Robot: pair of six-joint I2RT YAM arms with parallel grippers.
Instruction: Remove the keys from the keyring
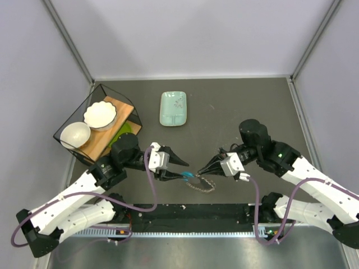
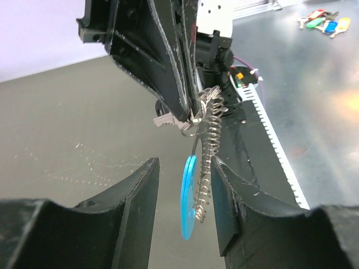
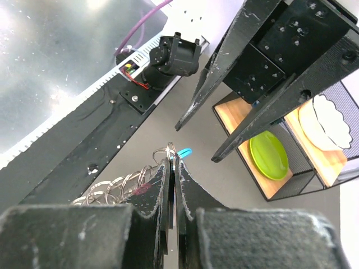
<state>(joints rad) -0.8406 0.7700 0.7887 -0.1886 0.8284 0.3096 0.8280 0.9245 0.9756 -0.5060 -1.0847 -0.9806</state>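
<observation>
Overhead, the black wire basket (image 1: pixel 77 109) stands at the table's far left. It holds a wooden board (image 1: pixel 106 140) carrying two white bowls (image 1: pixel 100 114), with a green plate (image 1: pixel 126 130) tucked beside the board. A pale green dish (image 1: pixel 173 108) lies on its own farther back, well apart from the basket. Between my arms the keyring (image 1: pixel 189 176) sits over the dark grey table (image 1: pixel 252 106). My left gripper (image 1: pixel 185 171) is spread around the blue end, and my right gripper (image 1: pixel 201 171) is pinched on the keyring from the other side. Pale walls (image 1: pixel 196 33) close the space in. From my left wrist, the blue tag (image 2: pixel 189 196) hangs between my parted fingers (image 2: pixel 140 190), though I cannot tell whether it touches them. A coil of rings (image 2: pixel 207 145) dangles alongside it. The right gripper's closed tips grip the ring above, with the keys (image 2: pixel 162 119) poking out beside them. Far off on a shiny metal surface (image 2: pixel 314 101) lies a bunch of coloured tags (image 2: pixel 325 23). From my right wrist, my fingers (image 3: pixel 160 185) are pressed together on the ring, and the linked rings trail left over the black rail (image 3: pixel 84 140). The basket, with plate, board and bowl in it, stands behind the left gripper.
</observation>
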